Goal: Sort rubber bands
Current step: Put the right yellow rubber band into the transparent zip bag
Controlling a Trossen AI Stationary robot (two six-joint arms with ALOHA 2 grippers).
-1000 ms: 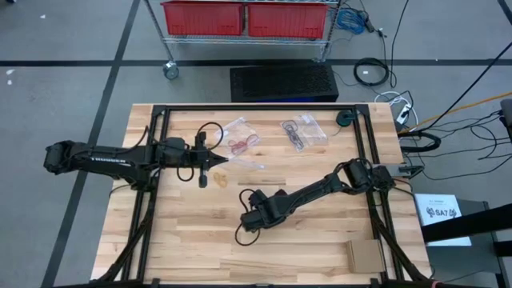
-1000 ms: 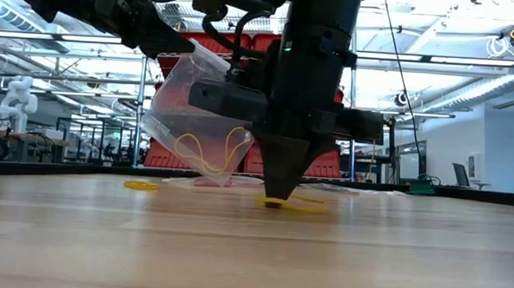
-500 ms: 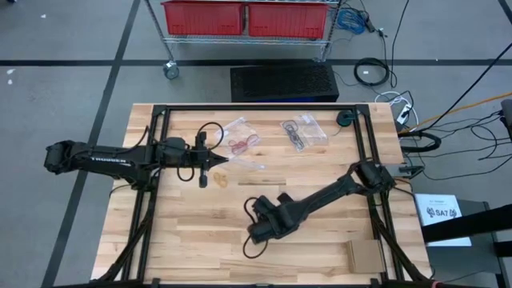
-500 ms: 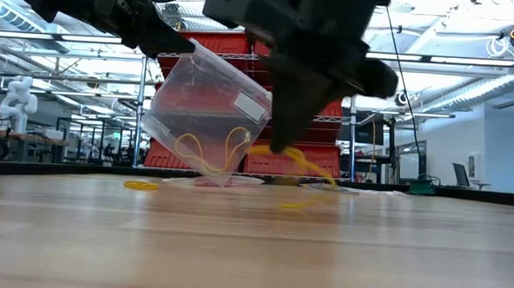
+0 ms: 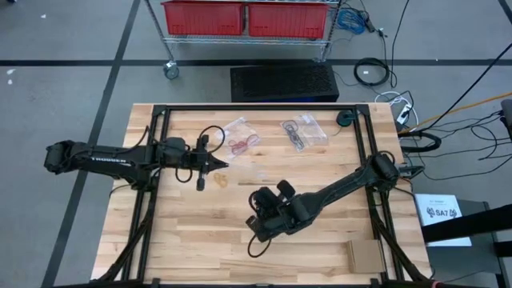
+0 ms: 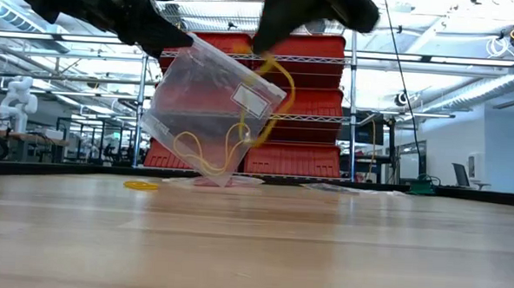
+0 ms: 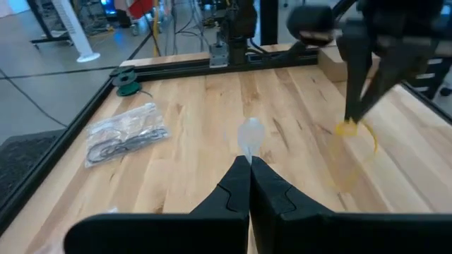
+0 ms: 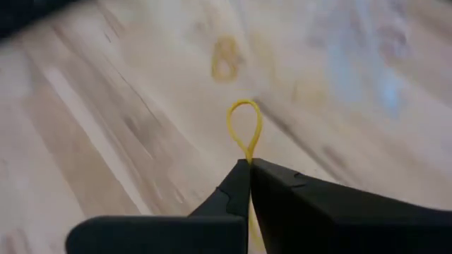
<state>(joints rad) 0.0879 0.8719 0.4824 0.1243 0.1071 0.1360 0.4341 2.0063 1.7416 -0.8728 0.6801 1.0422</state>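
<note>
Rubber bands lie in several spots on a wooden table [image 5: 192,240]; one yellow band [image 8: 244,128] hangs as a loop from the right gripper [image 8: 248,164], whose fingers are pressed together on it, lifted above the middle of the table; in the low view this band [image 6: 275,93] dangles in the air just beside a clear plastic bag [image 6: 208,107]; the left gripper [image 7: 248,161], fingers clamped together on the bag's edge, holds that bag tilted above the table, with yellow bands [image 6: 206,150] sagging in its lower corner; another yellow band [image 6: 140,186] rests flat on the wood near the bag; in the high view a bag with red bands [image 5: 240,144], close to the left gripper's tip, and a bag with black bands [image 5: 294,134], well apart from the grippers, lie along the table's far side; a small cardboard box [image 5: 365,256] sits near the table's front right corner.
</note>
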